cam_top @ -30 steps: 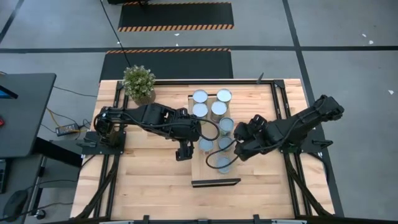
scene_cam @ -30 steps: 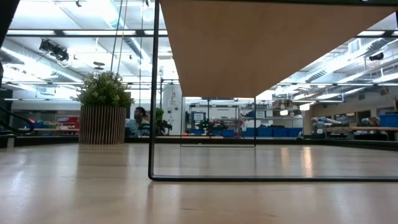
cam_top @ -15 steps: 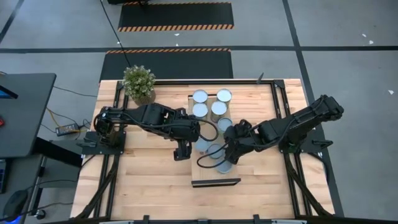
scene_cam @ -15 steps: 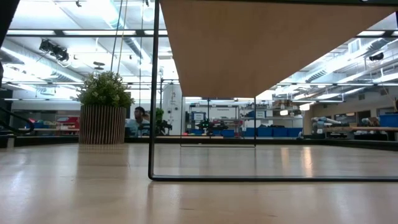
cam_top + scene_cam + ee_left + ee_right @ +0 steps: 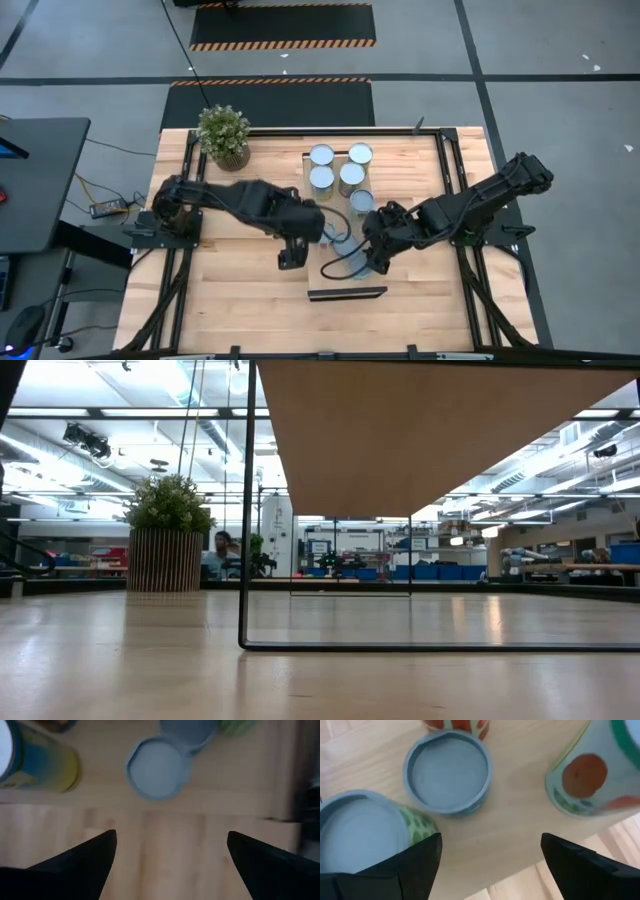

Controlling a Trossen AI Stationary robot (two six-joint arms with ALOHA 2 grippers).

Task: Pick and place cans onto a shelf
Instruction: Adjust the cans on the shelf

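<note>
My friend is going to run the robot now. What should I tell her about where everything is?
Left end effector: open, empty, over the bare table just left of the shelf.
Right end effector: open, empty, above the cans at the shelf's near end.
Cans: five clear at the far end, e.g.; more near the arms, partly hidden, e.g..
Done: every can in sight stands on the shelf.
Left: count them, since the arms hide some.

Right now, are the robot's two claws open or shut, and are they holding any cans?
Left gripper: open, holding nothing.
Right gripper: open, holding nothing, above the cans.
</note>
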